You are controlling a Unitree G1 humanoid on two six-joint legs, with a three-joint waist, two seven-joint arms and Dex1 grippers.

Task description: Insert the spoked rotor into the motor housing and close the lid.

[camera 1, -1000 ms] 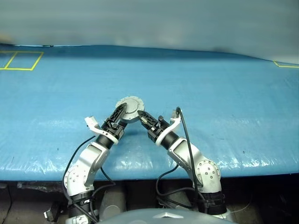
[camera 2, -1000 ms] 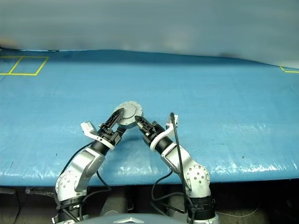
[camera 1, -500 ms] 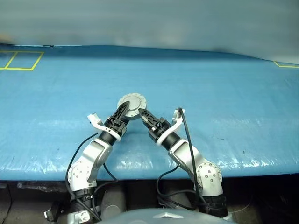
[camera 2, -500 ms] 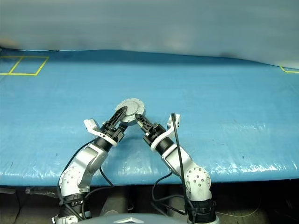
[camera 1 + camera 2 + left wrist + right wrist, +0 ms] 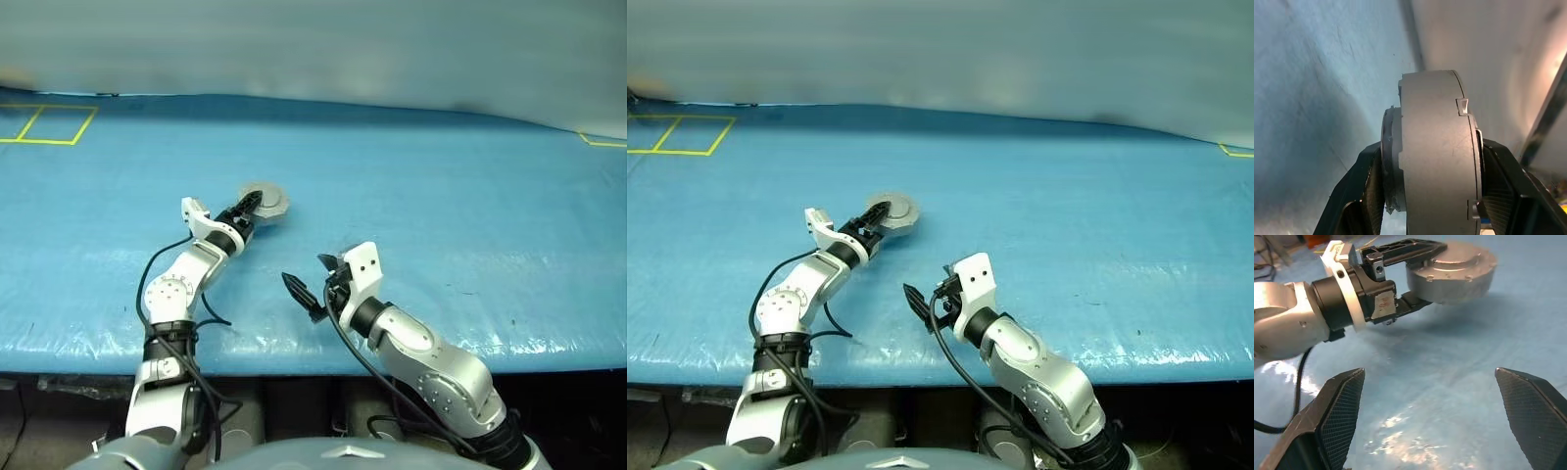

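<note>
The motor housing (image 5: 266,204), a round grey metal cup, hangs low over the blue table, left of centre. My left gripper (image 5: 257,205) is shut on it, one black finger on each flat face. The lid (image 5: 1459,257) lies closed on top of the housing (image 5: 1449,288), its raised centre circle showing. In the left wrist view the housing (image 5: 1435,156) stands edge-on between the two fingers (image 5: 1369,196). The spoked rotor is hidden. My right gripper (image 5: 312,284) sits nearer the table's front edge, open and holding nothing, its fingers (image 5: 1339,411) spread wide.
A blue sheet covers the table (image 5: 441,206), shiny along the front edge (image 5: 490,343). Yellow tape squares (image 5: 49,124) mark the far left corner. A yellow mark (image 5: 600,141) sits at the far right.
My right gripper has let go of the housing, opened wide, rolled and drawn back toward the front edge. My left arm has stretched forward, carrying the housing further out.
</note>
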